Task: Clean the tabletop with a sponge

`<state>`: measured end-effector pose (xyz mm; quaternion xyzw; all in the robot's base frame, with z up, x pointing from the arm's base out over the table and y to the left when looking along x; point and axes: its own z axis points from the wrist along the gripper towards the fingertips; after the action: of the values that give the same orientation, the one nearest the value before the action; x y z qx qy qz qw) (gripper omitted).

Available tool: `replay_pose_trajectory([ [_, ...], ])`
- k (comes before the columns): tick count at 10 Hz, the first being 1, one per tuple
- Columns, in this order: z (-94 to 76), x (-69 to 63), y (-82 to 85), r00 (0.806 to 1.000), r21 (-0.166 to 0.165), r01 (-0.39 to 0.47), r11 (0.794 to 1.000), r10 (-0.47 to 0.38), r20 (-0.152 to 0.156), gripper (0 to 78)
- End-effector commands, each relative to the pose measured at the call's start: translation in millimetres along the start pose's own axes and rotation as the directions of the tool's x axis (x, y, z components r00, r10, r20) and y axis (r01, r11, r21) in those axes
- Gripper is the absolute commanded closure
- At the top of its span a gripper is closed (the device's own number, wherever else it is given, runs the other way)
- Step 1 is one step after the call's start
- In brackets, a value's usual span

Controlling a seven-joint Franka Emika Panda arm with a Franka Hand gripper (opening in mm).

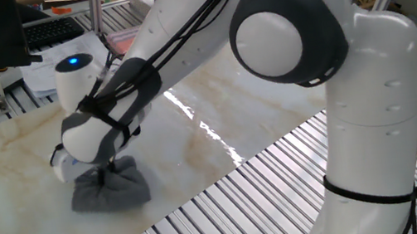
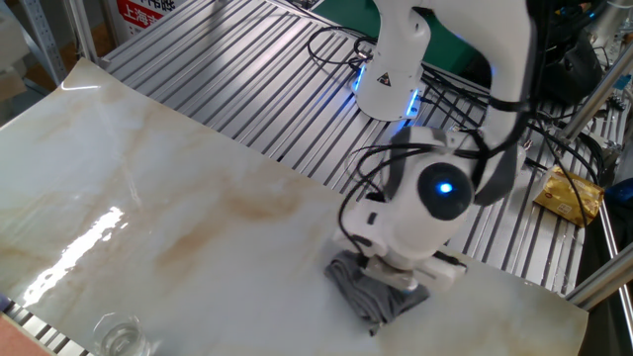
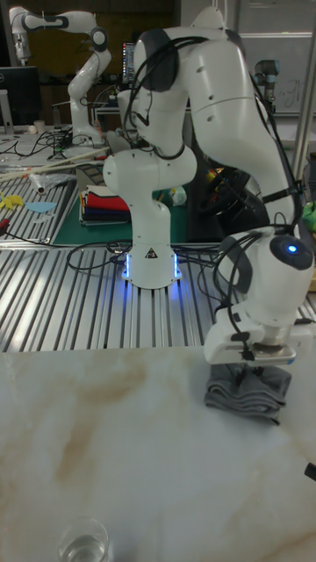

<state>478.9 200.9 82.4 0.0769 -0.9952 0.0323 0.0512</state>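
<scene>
We see the claw (image 1: pixel 102 169) pressed down onto the sponge (image 1: pixel 111 189), its fingers pinching a bunched fold at the top of the dark grey pad, so we read it as clenched on the sponge. The sponge lies flat on the counter (image 1: pixel 195 136), wrinkled and spread under the wrist; in one fixed view it sits at about 8 o'clock on the marble slab, near the edge that meets the metal slats (image 1: pixel 231 206). In the other fixed view the sponge (image 2: pixel 371 292) sits at about 4 o'clock on the counter (image 2: pixel 148 198), directly beneath the claw (image 2: pixel 396 275), whose round housing shows a blue light. In the tall fixed view the sponge (image 3: pixel 247 390) lies at roughly 2 o'clock on the counter (image 3: pixel 105 439), close to the far edge by the slats (image 3: pixel 61 307), with the claw (image 3: pixel 259 358) on top of it. A clear glass (image 3: pixel 83 539) stands at 6 o'clock, well apart from the sponge.
</scene>
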Motion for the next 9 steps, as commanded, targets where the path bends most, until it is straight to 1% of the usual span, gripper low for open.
replay_pose_trajectory([
  [1,-12.8,-28.6,-22.9,1.0,-0.002,0.025,1.0,-0.025,0.019,76.3],
  [2,-11.5,-35.2,-21.3,0.999,-0.004,0.02,1.0,-0.02,0.029,76.3],
  [4,-2.9,-48.9,-9.2,0.999,-0.008,0.009,1.0,-0.008,0.046,76.3],
  [5,-3.3,-54.8,-3.3,0.999,-0.014,0.003,1.0,-0.003,0.046,76.3],
  [6,-3.9,-56.1,-1.8,0.999,-0.015,0.002,1.0,-0.001,0.046,76.3],
  [7,-9.2,-62.9,6.2,0.999,-0.014,-0.01,1.0,0.01,0.043,76.3],
  [8,-9.2,-62.9,6.2,0.999,-0.014,-0.01,1.0,0.01,0.043,76.3],
  [9,-11.9,-67.7,13.3,0.999,-0.015,-0.017,1.0,0.018,0.04,76.3],
])
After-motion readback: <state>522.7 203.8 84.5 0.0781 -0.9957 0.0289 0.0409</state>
